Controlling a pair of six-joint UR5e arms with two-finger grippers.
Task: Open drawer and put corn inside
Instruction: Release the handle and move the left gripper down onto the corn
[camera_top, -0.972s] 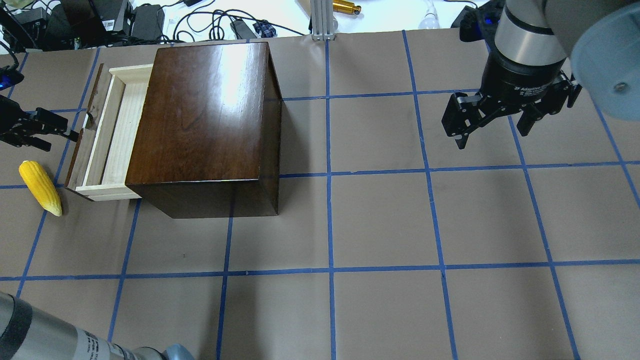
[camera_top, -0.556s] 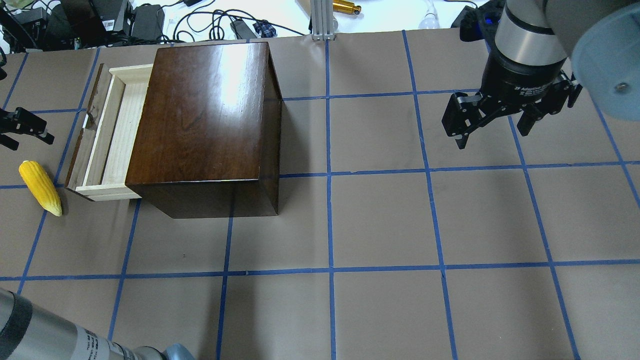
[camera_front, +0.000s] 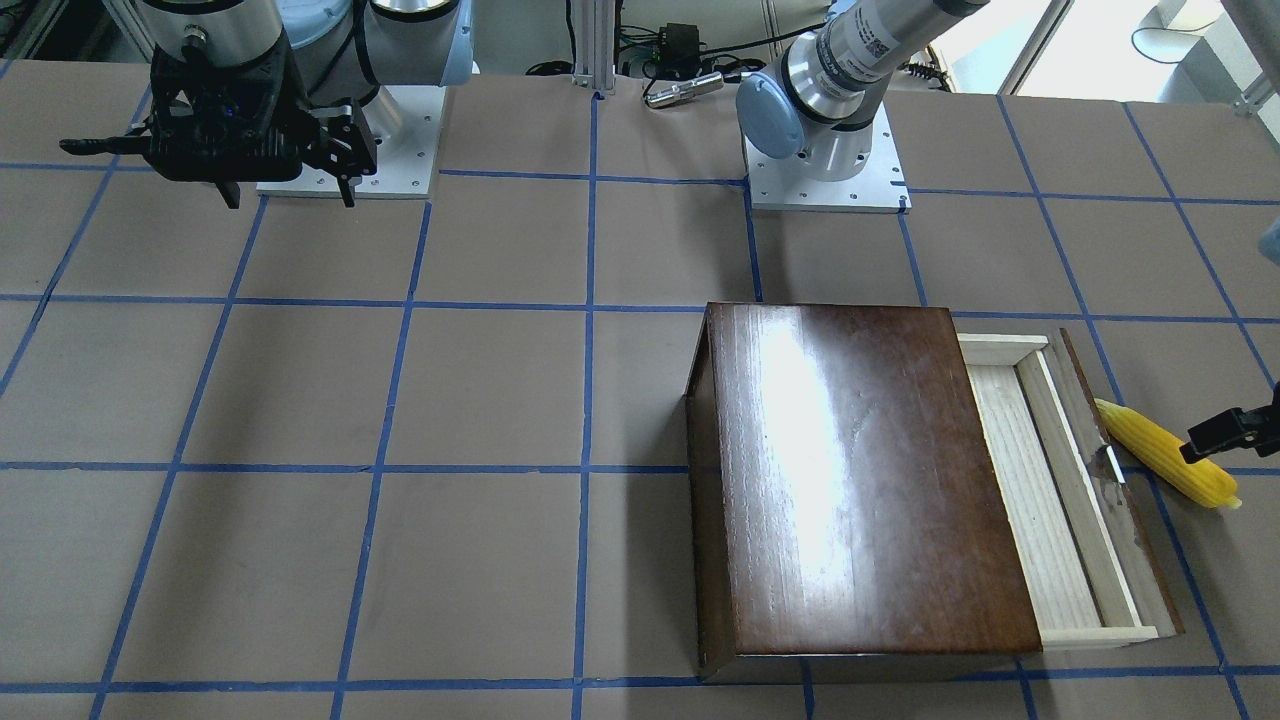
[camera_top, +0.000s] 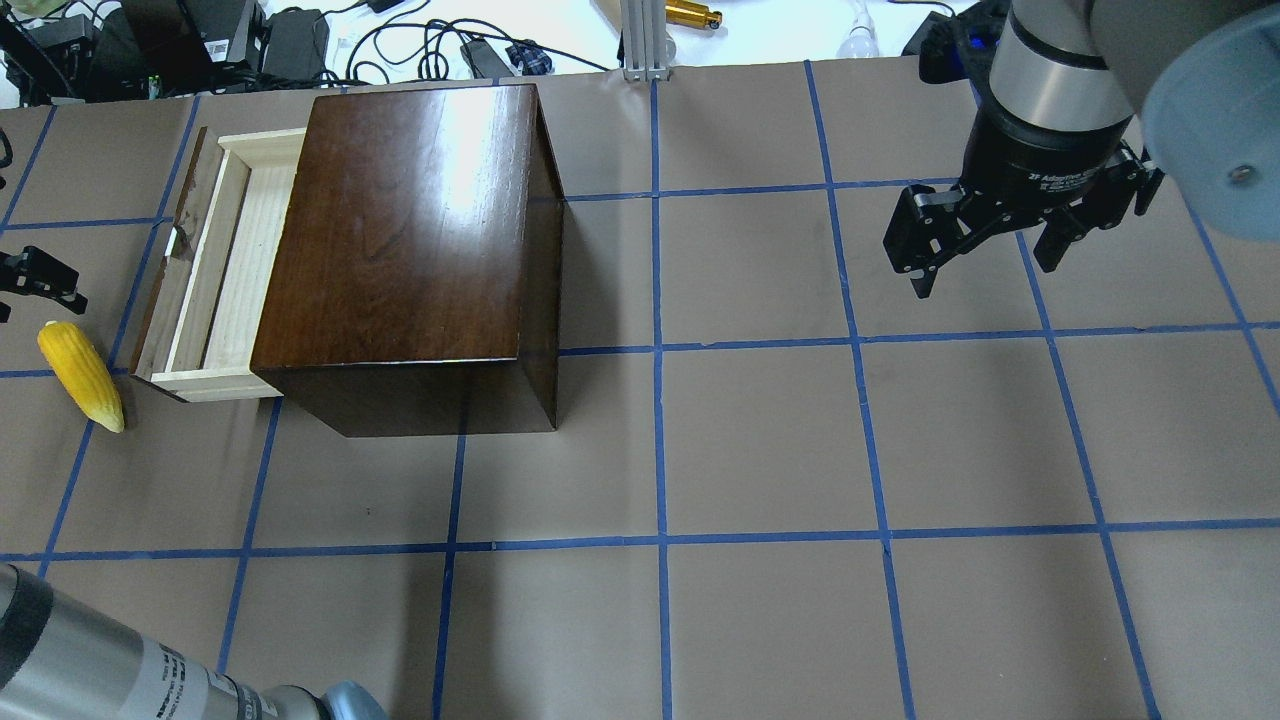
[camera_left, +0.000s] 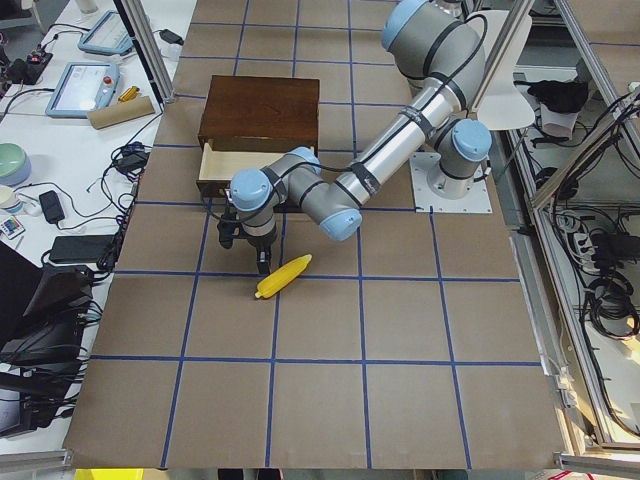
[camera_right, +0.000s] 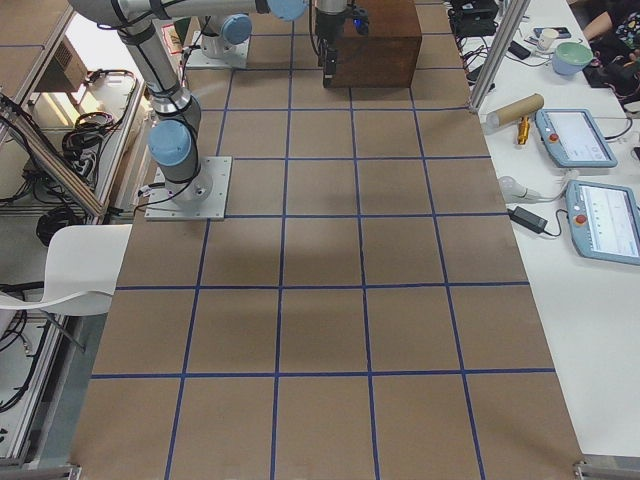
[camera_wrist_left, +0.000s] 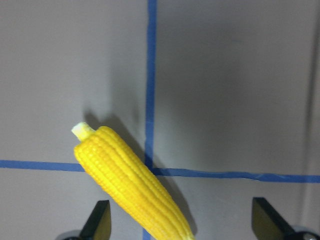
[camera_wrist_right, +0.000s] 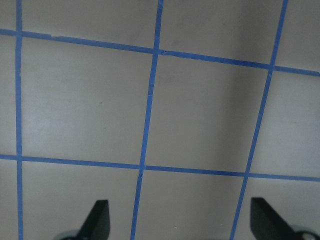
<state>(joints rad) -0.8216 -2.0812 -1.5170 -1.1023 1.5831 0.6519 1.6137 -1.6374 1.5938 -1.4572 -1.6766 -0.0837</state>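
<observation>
The dark-brown box stands at the table's left, with its pale drawer pulled out leftward and nothing in it; both also show in the front-facing view: box, drawer. The yellow corn lies on the table just left of the drawer front, and shows in three more views. My left gripper is open and empty, low over the corn's thick end. My right gripper is open and empty, above the table's right side.
Cables and power bricks lie beyond the table's far edge, with an aluminium post at mid back. Both arm bases stand at the robot's side. Brown paper with blue tape lines covers the table.
My left gripper has drawn back from the drawer's handle, leftward and toward the corn. The drawer, the corn and the right arm have not moved.
</observation>
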